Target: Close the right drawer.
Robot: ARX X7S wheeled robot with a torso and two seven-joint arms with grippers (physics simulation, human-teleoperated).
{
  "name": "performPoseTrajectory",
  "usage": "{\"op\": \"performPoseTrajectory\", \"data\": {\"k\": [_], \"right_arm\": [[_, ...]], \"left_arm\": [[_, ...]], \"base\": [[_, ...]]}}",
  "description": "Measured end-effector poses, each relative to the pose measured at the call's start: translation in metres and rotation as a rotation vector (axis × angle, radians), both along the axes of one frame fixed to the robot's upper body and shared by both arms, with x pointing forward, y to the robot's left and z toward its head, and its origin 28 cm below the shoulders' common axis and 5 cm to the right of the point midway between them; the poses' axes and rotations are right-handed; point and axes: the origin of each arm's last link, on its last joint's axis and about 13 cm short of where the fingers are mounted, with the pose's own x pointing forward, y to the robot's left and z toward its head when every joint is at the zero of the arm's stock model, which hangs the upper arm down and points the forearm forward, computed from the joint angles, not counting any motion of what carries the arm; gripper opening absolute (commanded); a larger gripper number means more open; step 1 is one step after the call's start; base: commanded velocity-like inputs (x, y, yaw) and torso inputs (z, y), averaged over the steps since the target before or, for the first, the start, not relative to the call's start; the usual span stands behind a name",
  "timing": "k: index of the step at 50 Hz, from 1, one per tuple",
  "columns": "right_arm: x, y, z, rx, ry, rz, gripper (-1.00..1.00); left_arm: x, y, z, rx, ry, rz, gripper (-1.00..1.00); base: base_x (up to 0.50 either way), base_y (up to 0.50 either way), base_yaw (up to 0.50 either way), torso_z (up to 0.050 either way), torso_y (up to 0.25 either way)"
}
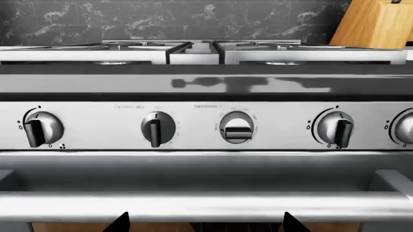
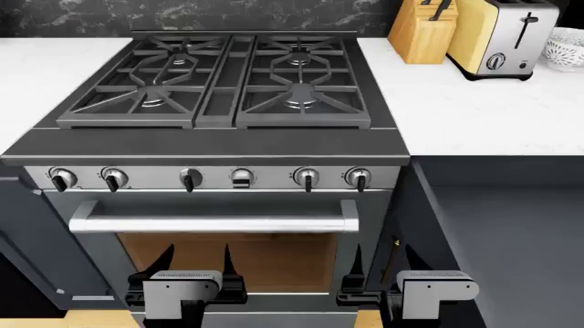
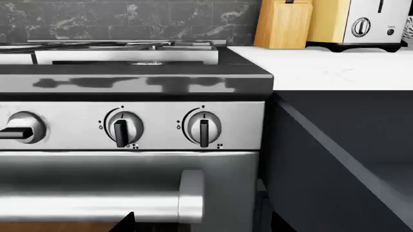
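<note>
Right drawer (image 2: 511, 232): we see only its left wall and part of dark interior in head view; front panel runs off frame bottom, right side off frame edge.

Left gripper (image 1: 205, 223): wrist view gives us two dark fingertips only, rest cut off.

Right gripper (image 2: 381, 270): its wrist view shows two tips at frame bottom; jaw gap wide there.

Oven knob markings (image 1: 237, 126): too small for us to read.

Bowl (image 2: 565, 48) by toaster (image 2: 500, 37): clipped at frame edge.

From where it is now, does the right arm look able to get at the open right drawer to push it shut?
Probably yes. The right gripper hangs open beside the right drawer, which stands pulled out next to the oven. Nothing lies between them, though the drawer's front panel is out of view.
</note>
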Motion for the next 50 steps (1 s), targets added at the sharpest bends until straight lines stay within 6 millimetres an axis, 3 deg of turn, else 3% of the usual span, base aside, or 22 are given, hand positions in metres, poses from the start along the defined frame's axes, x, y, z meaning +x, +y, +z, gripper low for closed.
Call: {"op": "performPoseTrajectory", "data": {"k": [29, 50], "right_arm": [[-0.0060, -0.0010, -0.0023, -0.006, 0.012, -0.007, 1.00], [-0.0053, 0.0005, 0.0001, -0.028, 0.017, -0.005, 1.00]], "left_arm": [[-0.0065, -0.0005, 0.0063, -0.010, 0.002, 0.004, 1.00], [-0.0087, -0.0010, 0.0092, -0.007, -0.038, -0.035, 1.00]], "base": [[0.00, 0.00, 0.00, 0.000, 0.000], [0.00, 0.00, 0.00, 0.049, 0.000]]}}
